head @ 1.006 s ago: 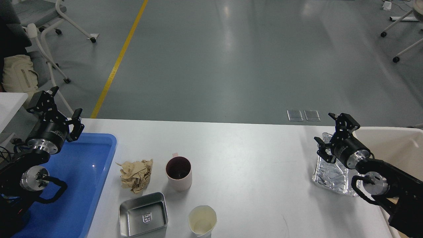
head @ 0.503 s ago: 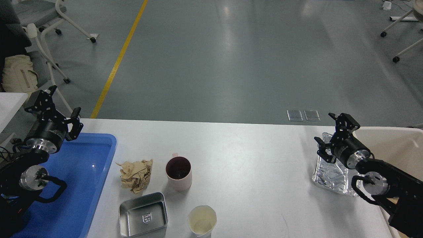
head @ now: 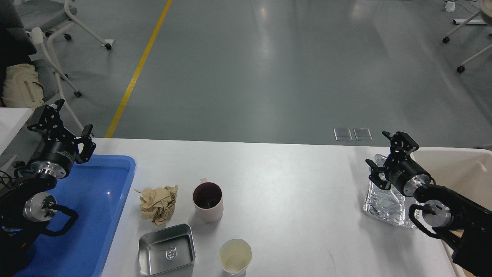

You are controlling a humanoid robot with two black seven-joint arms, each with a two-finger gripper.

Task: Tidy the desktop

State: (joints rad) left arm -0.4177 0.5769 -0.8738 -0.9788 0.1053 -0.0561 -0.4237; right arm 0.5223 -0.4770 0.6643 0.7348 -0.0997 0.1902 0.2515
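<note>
The white desktop [head: 292, 184] spans the view. On it lie a crumpled brown paper ball [head: 158, 204], a pink mug [head: 208, 201] with a dark inside, a square metal tin [head: 166, 249], a pale paper cup [head: 235, 262] and a crumpled foil tray [head: 387, 200]. My left gripper [head: 67, 124] is open and empty above the far corner of the blue tray [head: 100, 215]. My right gripper [head: 388, 156] is open and empty well above the foil tray's far end.
A cream bin [head: 461, 169] stands off the desktop's right edge behind my right arm. Chairs on castors [head: 69, 34] and a beige bag [head: 21, 86] stand on the grey floor beyond the desktop. A yellow line [head: 138, 69] runs across the floor.
My left gripper has not moved. The right arm and the objects have not moved.
</note>
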